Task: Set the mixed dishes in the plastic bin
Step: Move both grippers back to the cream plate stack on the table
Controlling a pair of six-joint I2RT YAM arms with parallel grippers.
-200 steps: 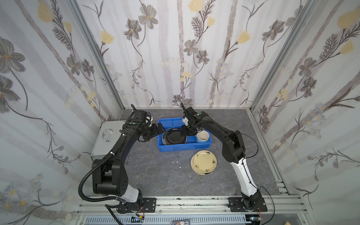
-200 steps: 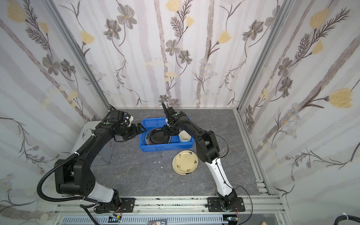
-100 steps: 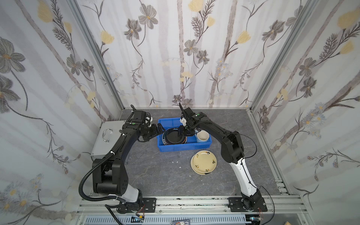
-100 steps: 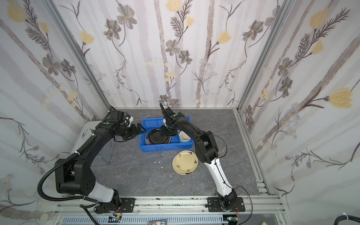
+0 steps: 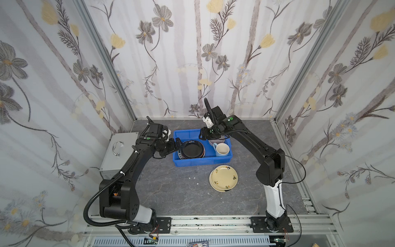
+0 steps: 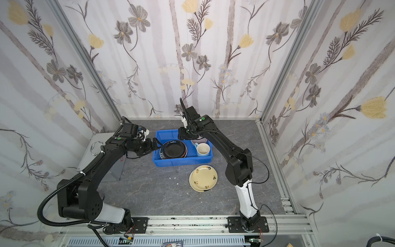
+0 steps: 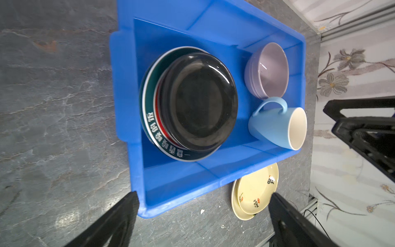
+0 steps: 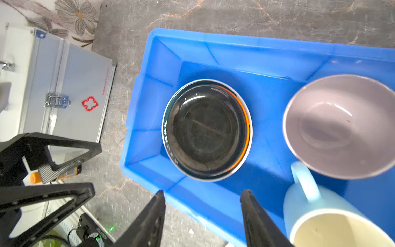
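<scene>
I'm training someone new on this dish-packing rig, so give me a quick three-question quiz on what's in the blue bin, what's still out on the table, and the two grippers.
1. True or false: two cream flowered plates lie stacked on the table, outside the blue plastic bin.
2. Which plate lies topmost in the bin? A white; B black plate; C teal-patterned.
3. Fill in: the left gripper and right gripper both stand ___ and empty.
Key: 1 true; 2 B; 3 open.
</scene>
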